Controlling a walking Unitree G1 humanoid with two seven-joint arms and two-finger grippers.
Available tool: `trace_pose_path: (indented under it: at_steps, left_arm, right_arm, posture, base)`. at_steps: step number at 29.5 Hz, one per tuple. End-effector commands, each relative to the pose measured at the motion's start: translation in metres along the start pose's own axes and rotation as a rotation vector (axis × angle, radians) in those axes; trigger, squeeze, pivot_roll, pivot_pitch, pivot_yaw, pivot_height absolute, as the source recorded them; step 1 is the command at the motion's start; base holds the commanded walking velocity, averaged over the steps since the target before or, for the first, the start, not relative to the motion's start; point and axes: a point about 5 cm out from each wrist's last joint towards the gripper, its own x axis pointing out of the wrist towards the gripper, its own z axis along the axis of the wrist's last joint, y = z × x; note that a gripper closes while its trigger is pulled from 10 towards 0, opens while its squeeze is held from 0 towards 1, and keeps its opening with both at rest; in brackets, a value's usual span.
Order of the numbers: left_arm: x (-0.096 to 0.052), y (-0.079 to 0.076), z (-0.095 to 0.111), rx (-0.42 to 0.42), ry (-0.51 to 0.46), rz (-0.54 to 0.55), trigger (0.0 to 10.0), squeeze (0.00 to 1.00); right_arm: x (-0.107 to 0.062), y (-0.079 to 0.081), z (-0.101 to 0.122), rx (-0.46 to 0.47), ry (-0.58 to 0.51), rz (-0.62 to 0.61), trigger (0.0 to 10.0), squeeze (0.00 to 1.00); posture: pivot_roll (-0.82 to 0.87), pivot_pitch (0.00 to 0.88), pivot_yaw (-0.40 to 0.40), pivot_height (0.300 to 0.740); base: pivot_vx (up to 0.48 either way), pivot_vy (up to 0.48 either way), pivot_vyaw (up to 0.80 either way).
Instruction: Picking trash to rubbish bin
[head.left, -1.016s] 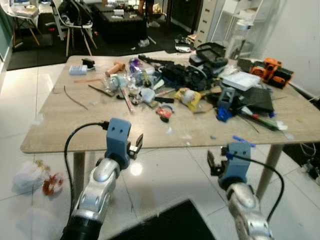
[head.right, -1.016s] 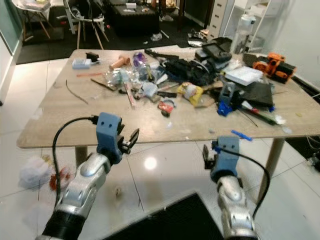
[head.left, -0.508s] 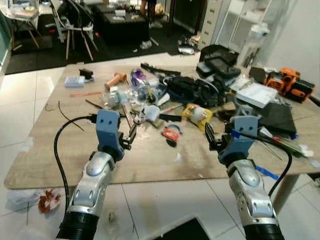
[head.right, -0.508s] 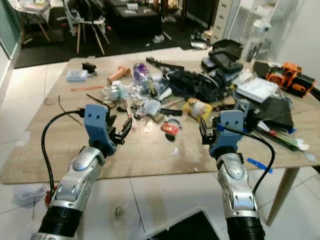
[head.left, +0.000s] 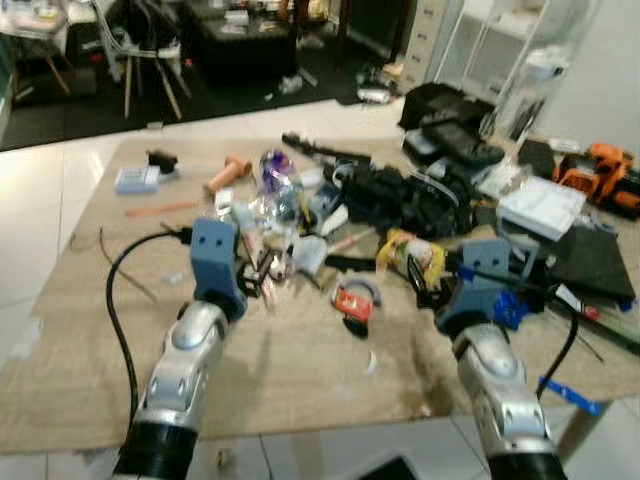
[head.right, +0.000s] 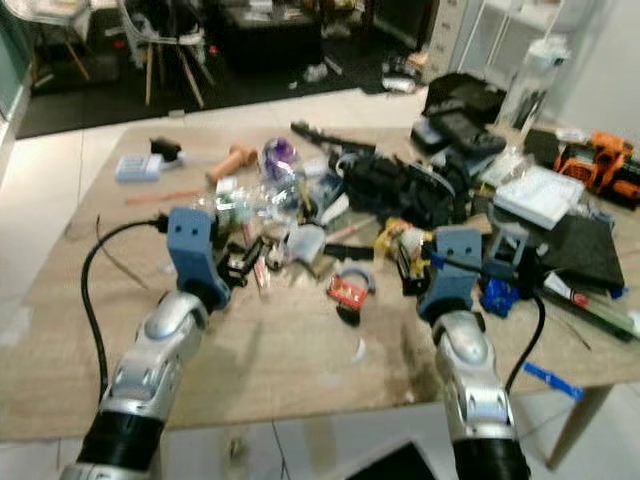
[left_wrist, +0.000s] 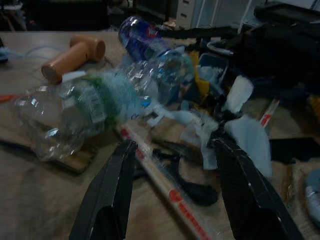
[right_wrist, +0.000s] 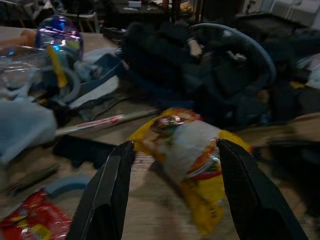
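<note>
Left eye view shows a light wooden table (head.left: 90, 350) strewn with clutter, with both silver arms reaching over its near edge. The left gripper (head.left: 262, 275) hangs low over the tabletop just in front of a heap of crushed clear plastic bottles (left_wrist: 75, 107); in the left wrist view its two black fingers (left_wrist: 107, 192) stand wide apart with nothing between them, framing a crumpled white and pale blue wrapper (left_wrist: 212, 132) and a flat strip with red print (left_wrist: 165, 187) lying on the wood. A blue-capped bottle (left_wrist: 140, 40) and a tan handled tool (left_wrist: 72, 52) lie further back. The right gripper (head.left: 416, 285) hovers near the middle of the table, close to a yellow snack packet with a white and red label (right_wrist: 192, 150); in the right wrist view its fingers (right_wrist: 105, 192) are also spread wide and hold nothing, with the packet lying on the table between and just beyond them, not touched. A small red wrapper (head.left: 352, 298) lies between the two grippers, and a black tangle of bags and cables (head.left: 400, 195) sits behind the packet. An orange power tool (head.left: 610, 170) rests at the far right of the table.
</note>
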Motion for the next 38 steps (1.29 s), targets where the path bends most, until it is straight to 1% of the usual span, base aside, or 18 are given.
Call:
trace_pose_path:
  at_steps: [1, 8, 15, 16, 17, 18, 19, 21, 23, 25, 29, 31, 32, 34, 35, 36, 37, 38]
  left_arm:
    - [-0.002, 0.003, -0.003, -0.001, 0.004, 0.017, 10.0, 0.00]
    - [-0.002, 0.004, -0.001, 0.011, -0.009, 0.024, 10.0, 0.00]
    - [-0.001, 0.000, -0.004, 0.037, 0.019, -0.014, 10.0, 0.00]
    - [0.000, -0.004, -0.005, 0.043, 0.027, -0.046, 10.0, 0.00]
    - [0.001, -0.006, -0.005, 0.044, 0.029, -0.058, 10.0, 0.00]
    - [0.001, -0.006, -0.005, 0.044, 0.029, -0.058, 10.0, 0.00]
    - [0.002, -0.009, -0.005, 0.055, 0.032, -0.082, 10.0, 0.00]
    - [0.002, -0.010, -0.005, 0.059, 0.032, -0.089, 10.0, 0.00]
    - [0.004, -0.013, -0.003, 0.070, 0.028, -0.105, 10.0, 0.00]
    - [0.005, -0.013, -0.002, 0.077, 0.024, -0.111, 10.0, 0.00]
    - [0.008, -0.014, 0.002, 0.096, 0.012, -0.124, 10.0, 0.00]
    - [0.009, -0.014, 0.004, 0.101, 0.006, -0.129, 10.0, 0.00]
    - [0.009, -0.014, 0.004, 0.101, 0.006, -0.129, 10.0, 0.00]
    - [0.009, -0.013, 0.008, 0.101, -0.006, -0.132, 10.0, 0.00]
    - [0.009, -0.012, 0.008, 0.102, -0.008, -0.132, 10.0, 0.00]
    - [0.009, -0.012, 0.008, 0.102, -0.008, -0.132, 10.0, 0.00]
    - [0.009, -0.012, 0.008, 0.102, -0.009, -0.131, 10.0, 0.00]
    - [0.009, -0.012, 0.008, 0.103, -0.009, -0.130, 10.0, 0.00]
  right_arm:
    - [-0.003, -0.001, -0.005, 0.001, 0.023, -0.004, 10.0, 0.00]
    - [-0.002, -0.001, -0.005, 0.001, 0.024, -0.003, 10.0, 0.00]
    - [-0.001, -0.002, -0.013, 0.022, 0.082, 0.008, 10.0, 0.00]
    - [0.002, -0.004, -0.013, 0.016, 0.088, 0.026, 10.0, 0.07]
    - [0.003, -0.005, -0.013, 0.018, 0.087, 0.036, 10.0, 0.70]
    - [0.003, -0.005, -0.013, 0.018, 0.087, 0.036, 10.0, 0.70]
    - [0.006, -0.006, -0.016, 0.037, 0.107, 0.069, 10.0, 1.00]
    - [0.007, -0.006, -0.018, 0.042, 0.113, 0.081, 10.0, 1.00]
    - [0.011, -0.006, -0.024, 0.011, 0.159, 0.155, 10.0, 1.00]
    - [0.013, -0.005, -0.025, 0.004, 0.166, 0.182, 10.0, 1.00]
    - [0.021, -0.003, -0.023, 0.007, 0.156, 0.268, 10.0, 1.00]
    - [0.024, 0.003, -0.020, 0.004, 0.146, 0.333, 10.0, 1.00]
    - [0.024, 0.003, -0.020, 0.004, 0.146, 0.333, 10.0, 1.00]
    - [0.030, 0.006, -0.022, -0.058, 0.153, 0.363, 10.0, 1.00]
    - [0.031, 0.006, -0.022, -0.070, 0.152, 0.376, 10.0, 0.14]
    - [0.031, 0.006, -0.022, -0.070, 0.152, 0.376, 10.0, 0.14]
    - [0.032, 0.007, -0.023, -0.063, 0.153, 0.400, 10.0, 0.00]
    - [0.033, 0.008, -0.024, -0.050, 0.152, 0.424, 10.0, 0.00]
  posture:
    - [-0.09, 0.084, -0.026, 0.740]
    - [-0.09, 0.081, -0.027, 0.740]
    - [-0.10, 0.066, -0.023, 0.740]
    - [-0.10, 0.061, -0.022, 0.740]
    - [-0.10, 0.061, -0.022, 0.740]
    - [-0.10, 0.061, -0.022, 0.740]
    - [-0.10, 0.058, -0.020, 0.740]
    - [-0.10, 0.058, -0.021, 0.740]
    - [-0.10, 0.059, -0.018, 0.740]
    - [-0.10, 0.062, -0.016, 0.740]
    - [-0.10, 0.073, -0.012, 0.740]
    - [-0.09, 0.084, -0.012, 0.740]
    - [-0.09, 0.084, -0.012, 0.740]
    - [-0.09, 0.092, -0.011, 0.740]
    - [-0.09, 0.094, -0.008, 0.740]
    - [-0.09, 0.094, -0.008, 0.740]
    - [-0.09, 0.099, -0.006, 0.740]
    - [-0.09, 0.101, -0.006, 0.740]
  base:
    - [0.000, 0.000, 0.00]
    - [0.000, 0.000, 0.00]
    - [0.000, 0.000, 0.00]
    - [0.000, 0.000, 0.00]
    - [0.000, 0.000, 0.00]
    - [0.000, 0.000, 0.00]
    - [0.000, 0.000, 0.00]
    - [0.000, 0.000, 0.00]
    - [0.000, 0.000, 0.00]
    - [0.000, 0.000, 0.00]
    - [0.000, 0.000, 0.00]
    - [0.000, 0.000, 0.00]
    - [0.000, 0.000, 0.00]
    - [0.000, 0.000, 0.00]
    - [0.000, 0.000, 0.00]
    - [0.000, 0.000, 0.00]
    - [0.000, 0.000, 0.00]
    - [0.000, 0.000, 0.00]
